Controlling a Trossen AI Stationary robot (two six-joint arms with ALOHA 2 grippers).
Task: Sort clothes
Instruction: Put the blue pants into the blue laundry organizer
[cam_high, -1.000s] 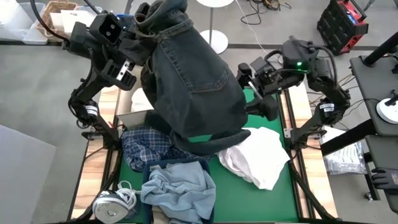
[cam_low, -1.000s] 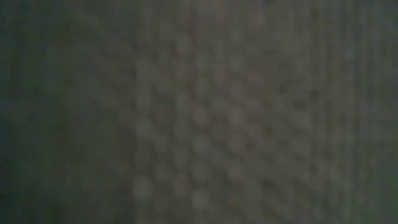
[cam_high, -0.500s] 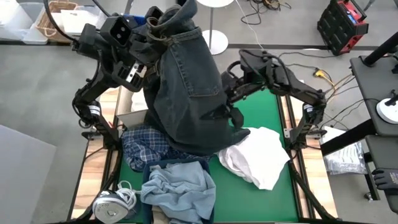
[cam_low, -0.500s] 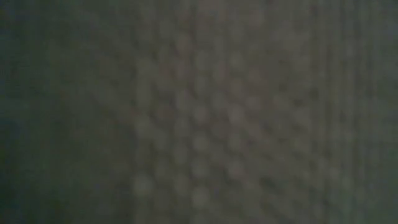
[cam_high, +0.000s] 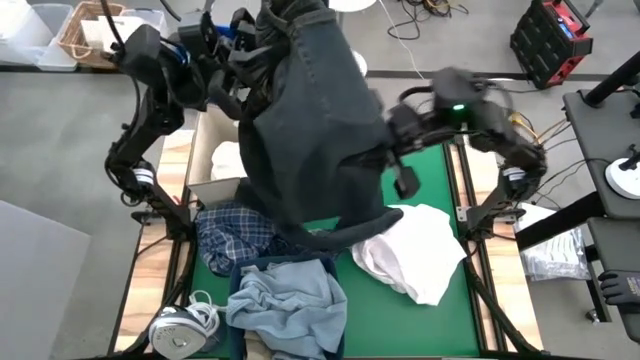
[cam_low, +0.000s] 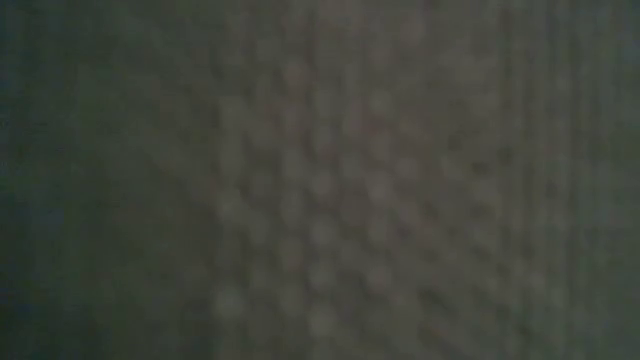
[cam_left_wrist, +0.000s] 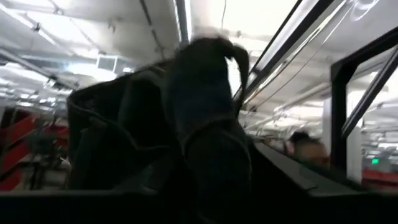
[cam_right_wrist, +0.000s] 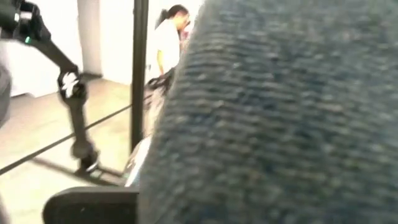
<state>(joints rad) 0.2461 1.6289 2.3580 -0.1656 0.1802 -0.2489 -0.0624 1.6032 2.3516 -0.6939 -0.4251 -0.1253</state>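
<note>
Dark denim garment (cam_high: 310, 130), raised high above the back of the worktop (cam_high: 435, 190) between both arms. It hangs in deep folds with its lower hem trailing onto the pile below, which suggests heavy, limp cloth that will swing, drag and snag rather than keep any shape. The thick seamed upper edge, bunched at the top, is judged the firmest place to take hold; a pinch in the loose middle would probably gather only one layer.

Left to right: the left gripper (cam_high: 245, 50) is at the bunched upper edge at back left, pinching the garment there, as the left wrist view shows dark cloth heaped over its fingers. The white piece in the cardboard box (cam_high: 205, 170) lies beneath it. Nearer the front are the blue-white plaid shirt (cam_high: 235, 240) and the light blue denim (cam_high: 290, 300), the former partly overlapped by the hanging hem, so lowering or swinging the load could sweep them. A small corded device (cam_high: 180, 330) sits at the front-left corner. The white shirt (cam_high: 415, 250) lies right of centre. The right gripper (cam_high: 400, 165) is against the garment's right flank; whether its fingers are spread or closed cannot be told, since denim fills the right wrist view. The low view is blocked by cloth.
</note>
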